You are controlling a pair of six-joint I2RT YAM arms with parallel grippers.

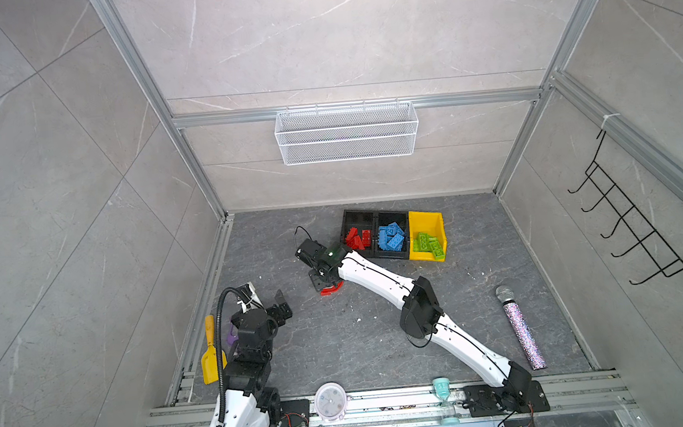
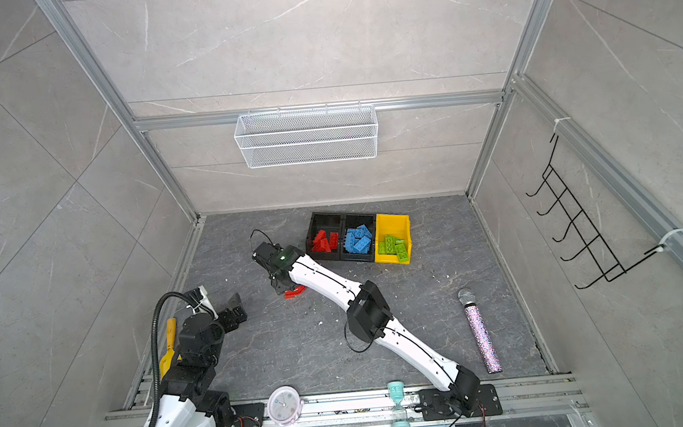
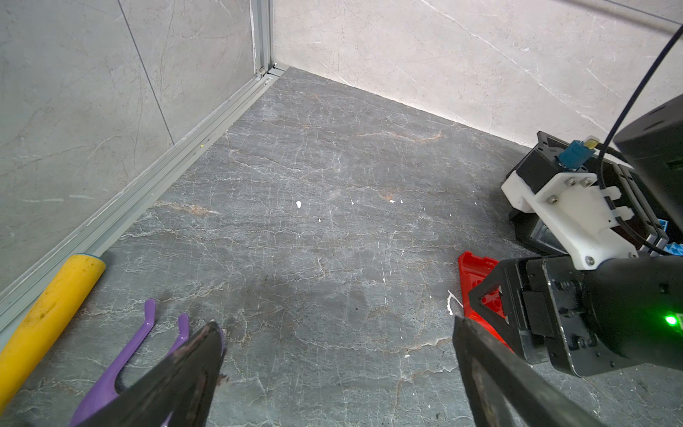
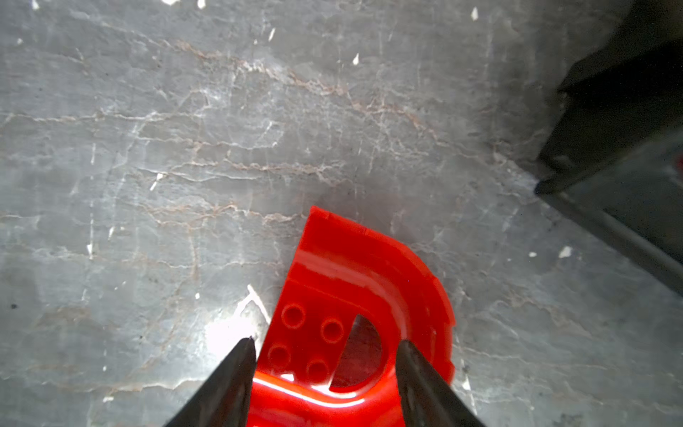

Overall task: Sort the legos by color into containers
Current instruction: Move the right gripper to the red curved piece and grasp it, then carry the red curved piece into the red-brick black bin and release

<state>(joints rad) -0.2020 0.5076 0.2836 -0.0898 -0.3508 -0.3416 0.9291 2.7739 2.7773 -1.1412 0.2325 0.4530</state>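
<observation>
Nearest the camera, along the front rail, sit a pale pink clock [image 1: 329, 401] and a mint sand timer [image 1: 443, 390], neither part of the job. Just beyond, at front left, the left gripper [image 3: 336, 325] hangs above the dark stone-look floor [image 1: 342, 348] with its jaws spread wide and nothing between them. A yellow toy shovel [image 1: 209, 358] and a purple plastic utensil [image 3: 136, 332] lie beside it near the wall. A glittery microphone [image 1: 522, 329] lies well apart at the right.

Toward the middle, the right arm reaches across to left of centre. The right gripper [image 4: 327, 342] is down at the floor over a red arch brick [image 4: 369, 266], the only lego seen outside the bins. In the right wrist view its jaws stand partly apart, one at the brick's studded edge and the other over its curved leg. Whether they press on the plastic cannot be told. The brick lies on the floor near the bins, not touching them.

Farther back, three containers stand in a row: a black bin [image 1: 356, 213] with red bricks [image 1: 357, 238], a second black bin [image 1: 392, 214] with blue bricks [image 1: 391, 235], and a yellow bin [image 1: 425, 216] with green bricks [image 1: 430, 245]. A white wire basket [image 1: 346, 133] hangs on the back wall.

Judging from this, sorting is nearly finished and the step in hand is grasping the last red piece. The next move calls for a firm pinch, a lift clear of the rim, and a short carry back and rightward to the red bricks' bin. The curved shape may twist in the grip.
</observation>
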